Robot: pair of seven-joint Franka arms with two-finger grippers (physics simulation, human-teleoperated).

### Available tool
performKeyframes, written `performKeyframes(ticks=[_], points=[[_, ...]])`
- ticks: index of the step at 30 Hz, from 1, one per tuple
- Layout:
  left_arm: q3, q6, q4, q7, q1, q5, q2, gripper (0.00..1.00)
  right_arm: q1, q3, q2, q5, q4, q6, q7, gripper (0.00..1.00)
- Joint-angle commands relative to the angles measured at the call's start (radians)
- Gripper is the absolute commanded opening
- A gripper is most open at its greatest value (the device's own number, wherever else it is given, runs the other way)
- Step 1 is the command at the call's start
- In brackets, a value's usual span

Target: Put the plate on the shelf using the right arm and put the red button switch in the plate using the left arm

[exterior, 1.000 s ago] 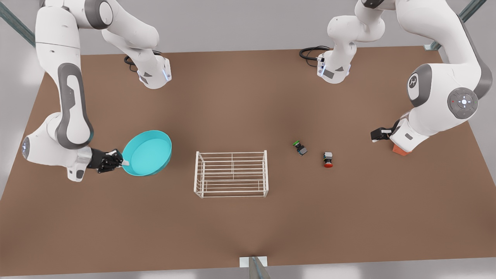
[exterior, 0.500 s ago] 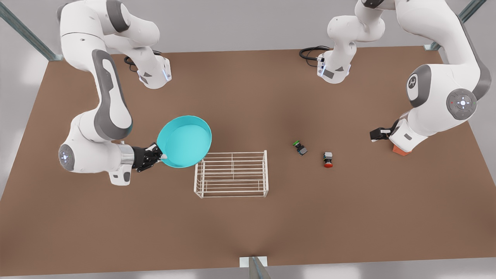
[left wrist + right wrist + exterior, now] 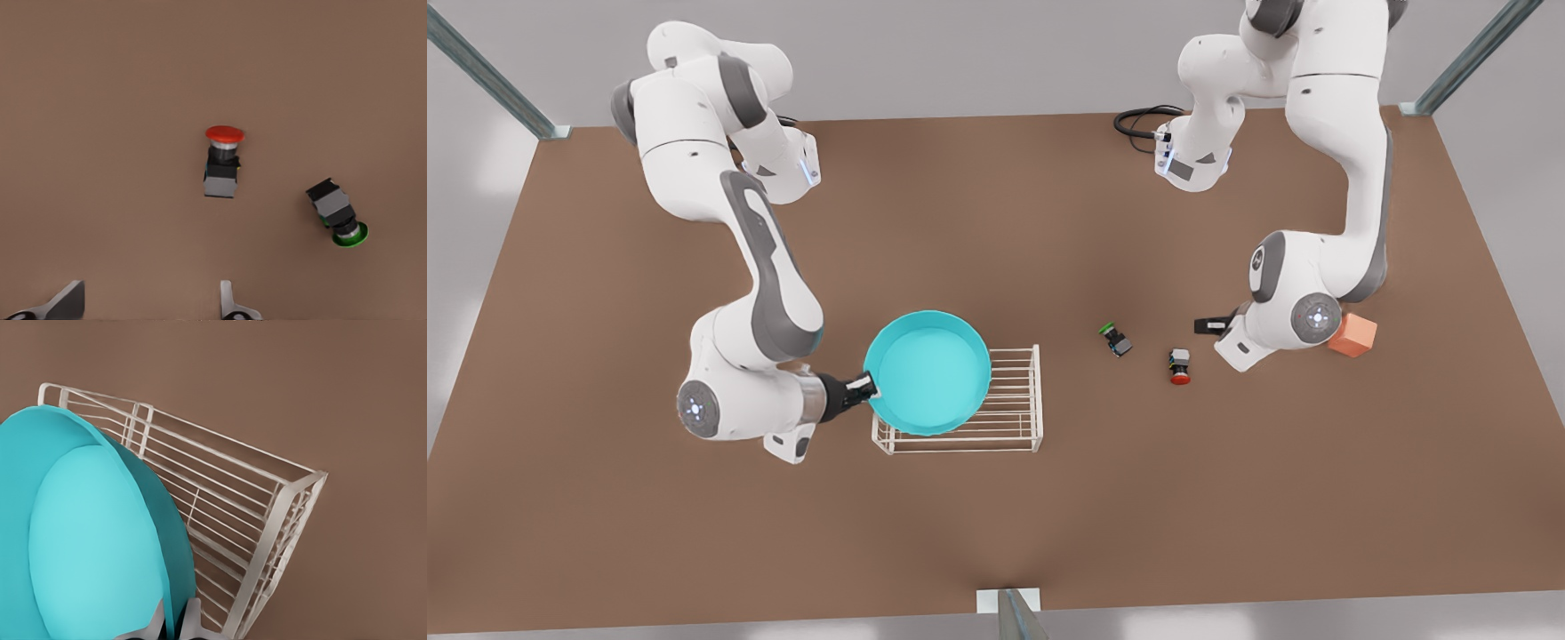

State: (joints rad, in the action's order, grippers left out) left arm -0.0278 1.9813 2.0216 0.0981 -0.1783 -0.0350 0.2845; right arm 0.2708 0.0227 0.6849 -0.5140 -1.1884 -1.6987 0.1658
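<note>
The right gripper (image 3: 864,385) pinches the plate's (image 3: 929,369) rim, holding it over the shelf (image 3: 1014,400) at mid-table. Farther right, the red switch (image 3: 1179,365) lies beside the left gripper (image 3: 1202,325), whose fingers (image 3: 67,300) gape wide, empty.

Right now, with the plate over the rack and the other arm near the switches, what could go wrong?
1. The right gripper pinches the plate only at its rim, and the plate covers just one end of the shelf; released here, it might tip.
2. The green switch lies close to the red switch; the open left gripper could bump or take the wrong one.
</note>
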Motion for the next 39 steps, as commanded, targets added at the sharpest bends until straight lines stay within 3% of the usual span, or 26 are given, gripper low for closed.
performKeyframes(ticks=[1, 6, 10, 11, 12, 13, 16, 18, 19, 22, 24, 25, 30, 31, 32, 33, 34, 37, 39], points=[[0.000, 0.415, 0.048, 0.166, -0.010, 0.023, 0.018, 1.00, 0.014, 0.002, 0.011, -0.032, 0.001, -0.093, -0.402, 0.24], [0.002, 0.576, 0.163, 0.224, -0.050, 0.035, 0.035, 1.00, 0.039, 0.003, 0.015, -0.034, -0.054, -0.137, -0.388, 0.25], [0.003, 0.668, 0.167, 0.235, -0.087, 0.033, 0.107, 1.00, 0.038, 0.003, 0.015, -0.032, -0.091, -0.151, -0.358, 0.26], [0.003, 0.668, 0.173, 0.235, -0.089, 0.033, 0.107, 1.00, 0.038, 0.003, 0.015, -0.034, -0.091, -0.151, -0.358, 0.34], [0.003, 0.677, 0.180, 0.235, -0.089, 0.033, 0.108, 1.00, 0.038, 0.002, 0.012, -0.038, -0.091, -0.151, -0.368, 0.75], [0.003, 0.679, 0.178, 0.235, -0.089, 0.033, 0.116, 1.00, 0.034, 0.002, -0.015, -0.038, -0.089, -0.142, -0.361, 1.00], [0.002, 0.741, 0.180, 0.229, -0.086, 0.033, 0.157, 1.00, 0.034, -0.018, -0.189, 0.020, -0.065, -0.095, -0.373, 1.00], [0.000, 0.743, 0.180, 0.229, -0.086, 0.033, 0.170, 1.00, 0.030, -0.015, -0.249, 0.331, -0.010, 0.034, -0.367, 1.00], [0.000, 0.743, 0.180, 0.229, -0.086, 0.035, 0.171, 1.00, 0.031, -0.015, -0.249, 0.616, -0.019, 0.060, -0.300, 1.00], [-0.003, 0.743, 0.180, 0.229, -0.084, 0.035, 0.174, 1.00, -0.211, -0.024, -0.246, 0.554, -0.063, 0.097, 0.109, 1.00], [-0.003, 0.743, 0.180, 0.229, -0.082, 0.035, 0.176, 1.00, -0.272, -0.024, -0.359, 0.497, -0.288, -0.050, 0.181, 1.00], [-0.003, 0.743, 0.180, 0.229, -0.082, 0.035, 0.183, 1.00, -0.272, -0.024, -0.485, 0.499, -0.494, -0.176, 0.178, 1.00], [-0.003, 0.743, 0.180, 0.229, -0.082, 0.034, 0.199, 1.00, -0.262, -0.020, -0.481, 0.555, -0.465, -0.108, 0.060, 1.00], [-0.003, 0.743, 0.180, 0.229, -0.082, 0.033, 0.200, 0.96, -0.262, -0.020, -0.481, 0.554, -0.464, -0.108, 0.058, 1.00], [-0.003, 0.743, 0.180, 0.232, -0.081, 0.033, 0.200, 0.84, -0.263, -0.020, -0.478, 0.554, -0.464, -0.110, 0.061, 1.00], [-0.003, 0.743, 0.180, 0.233, -0.081, 0.033, 0.200, 0.60, -0.260, -0.017, -0.470, 0.554, -0.462, -0.122, 0.057, 1.00], [-0.003, 0.743, 0.180, 0.233, -0.081, 0.033, 0.200, 0.52, -0.262, -0.018, -0.470, 0.552, -0.450, -0.117, 0.058, 1.00], [-0.003, 0.740, 0.180, 0.233, -0.081, 0.033, 0.196, 0.35, -0.260, -0.017, -0.469, 0.560, -0.450, -0.116, 0.061, 1.00], [-0.003, 0.735, 0.180, 0.233, -0.081, 0.033, 0.191, 0.34, -0.260, -0.018, -0.470, 0.559, -0.450, -0.113, 0.064, 1.00]])
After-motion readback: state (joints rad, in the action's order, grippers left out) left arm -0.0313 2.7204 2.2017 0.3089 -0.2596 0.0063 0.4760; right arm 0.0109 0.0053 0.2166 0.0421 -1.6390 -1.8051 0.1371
